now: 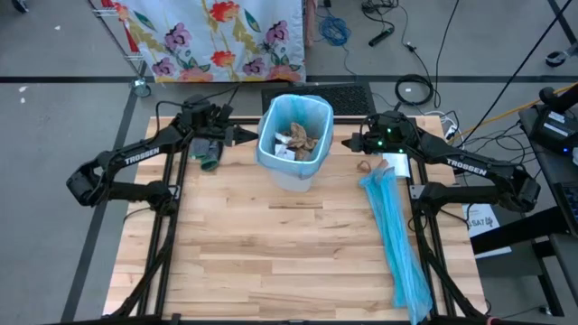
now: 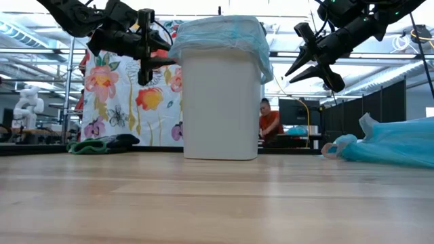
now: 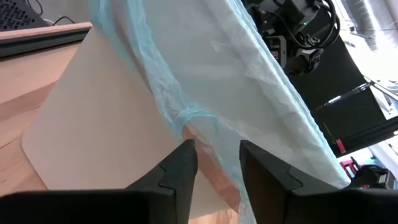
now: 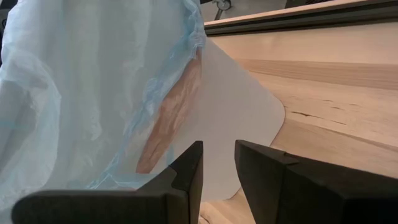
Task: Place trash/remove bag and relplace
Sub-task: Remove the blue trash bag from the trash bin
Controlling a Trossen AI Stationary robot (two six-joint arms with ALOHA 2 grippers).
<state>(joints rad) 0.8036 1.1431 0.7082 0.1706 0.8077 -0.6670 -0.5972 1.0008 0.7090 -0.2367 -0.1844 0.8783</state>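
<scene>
A white bin (image 1: 294,144) lined with a light-blue bag (image 2: 220,32) stands on the wooden table (image 1: 289,253), in the upper middle of the high view. Inside it lies the trash (image 1: 301,142): crumpled brown paper and white tissue scraps, resting against the liner near the bin's middle.

The left hand (image 1: 246,135) hovers just beside the bin's left rim at upper left of centre. In the left wrist view its fingers (image 3: 180,168) stand a narrow way apart with nothing between them, pointing at the blue edge of the bag on the bin's side. The right hand (image 1: 343,142) hovers just beside the bin's right rim. Its fingers (image 4: 186,171) are likewise narrowly parted and empty, aimed at the bag's hem on the white wall. In the low view both hands hang above the table at rim height, one on each side of the bin.

A long bundle of light-blue plastic sheets (image 1: 397,239) lies along the right side of the table, running toward the lower right. A dark green cloth (image 1: 208,152) lies at the upper left, under the left arm. A flowered cloth (image 1: 217,36) hangs beyond the table's far edge. In the low view a person in red (image 2: 270,123) sits far behind the bin.
</scene>
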